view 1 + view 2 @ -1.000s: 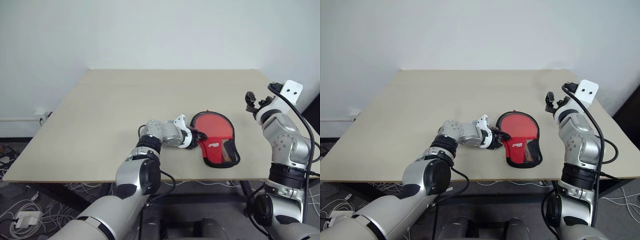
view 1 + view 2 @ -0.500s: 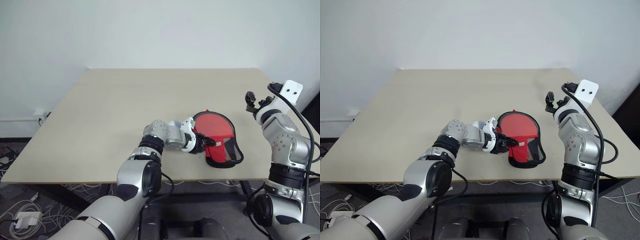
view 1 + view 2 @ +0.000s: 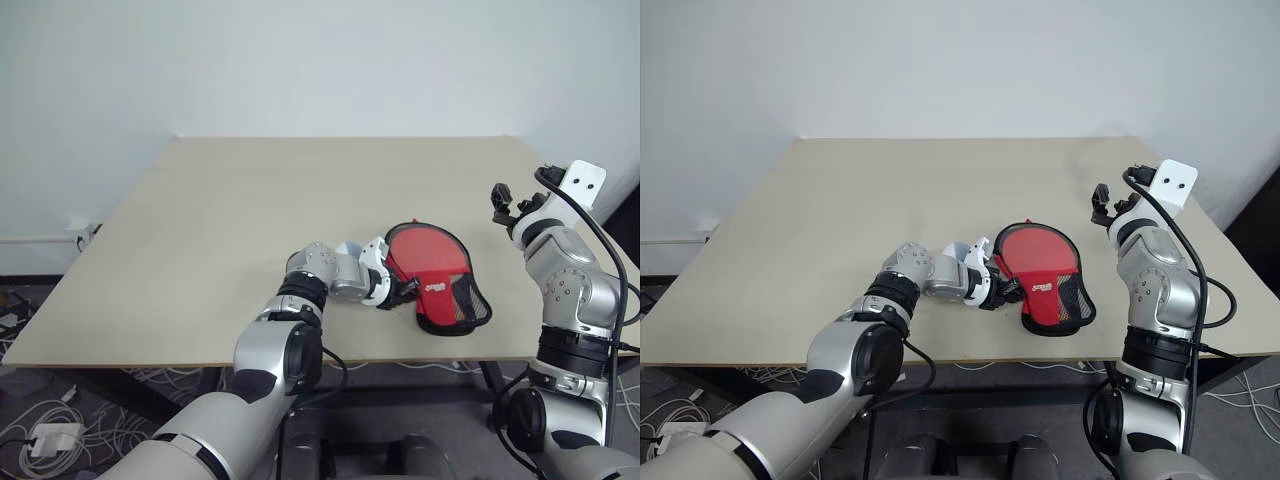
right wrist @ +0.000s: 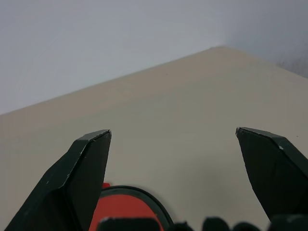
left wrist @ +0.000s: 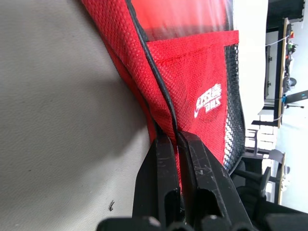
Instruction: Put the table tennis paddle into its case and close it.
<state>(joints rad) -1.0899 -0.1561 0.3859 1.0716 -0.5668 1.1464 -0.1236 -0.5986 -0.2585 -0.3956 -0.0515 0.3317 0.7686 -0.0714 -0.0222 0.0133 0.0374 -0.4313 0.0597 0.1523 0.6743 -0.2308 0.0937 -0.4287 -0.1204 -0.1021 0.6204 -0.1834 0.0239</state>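
Now lying at five o'clock on the desk (image 3: 200, 250): case (image 3: 447, 300), paddle (image 3: 428, 250) inside. Left pincer (image 5: 176, 144) clamped on case's black edging; right pincer (image 4: 175, 168) agape, raised at three o'clock. Probably soft, floppy fabric; best pinched along the edging.

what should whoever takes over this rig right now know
Left pincer: shut on the black edging of the soft red-and-black paddle-shaped case, at its side nearest the left arm.
Right pincer: open, raised above the table's right side, holding nothing.
The case lies near the front edge of the beige table; the red-faced table tennis paddle shows inside it.
Done: paddle in.
Left: closing the case; how far the zip has run cannot be told.
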